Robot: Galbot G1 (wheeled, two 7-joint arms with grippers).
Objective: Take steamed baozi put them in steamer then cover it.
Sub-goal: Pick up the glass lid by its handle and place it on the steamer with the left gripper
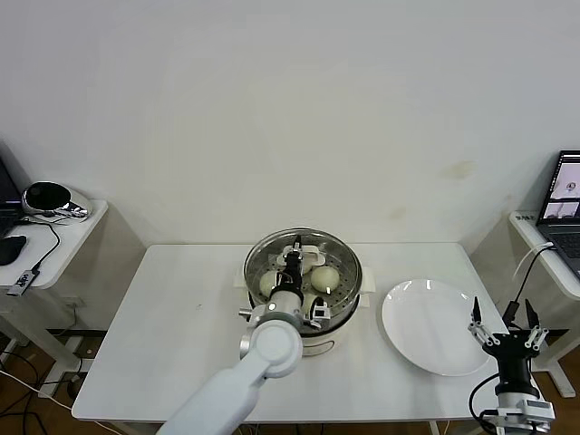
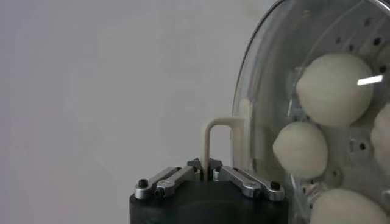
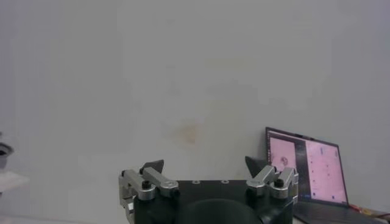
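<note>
Left pincer (image 1: 294,256) clamped tight on the cream handle (image 2: 222,131) of the cover (image 2: 268,79), right over the middle of the steamer (image 1: 303,272). Left arm reaching in from the near edge of the surface (image 1: 163,317), forearm angled up and forward, wrist sitting just above the pot's near rim. From the left wrist view, fingers (image 2: 177,176) pinched together around the loop of the handle, glass standing between the camera and the food. Cover looks seated on or right at the steamer's rim in the head view, can't tell for sure if fully down or a hair above it.

Steamed baozi (image 1: 325,277) (image 2: 334,89) sitting inside the steamer on the perforated tray, under the glass. Three clearly seen through the lid from the left wrist, plus a sliver of a fourth at the edge. So baozi directly below and around the pincer, separated from it by the glass.

Right pincer (image 1: 506,331) hanging off the near right corner of the surface, pointed upward, fingers spread wide apart with nothing between them. Parked just beside the white plate (image 1: 430,326), which lies flat to the right of the steamer, near but not touching it. Laptop (image 1: 564,204) on a side desk further right.
</note>
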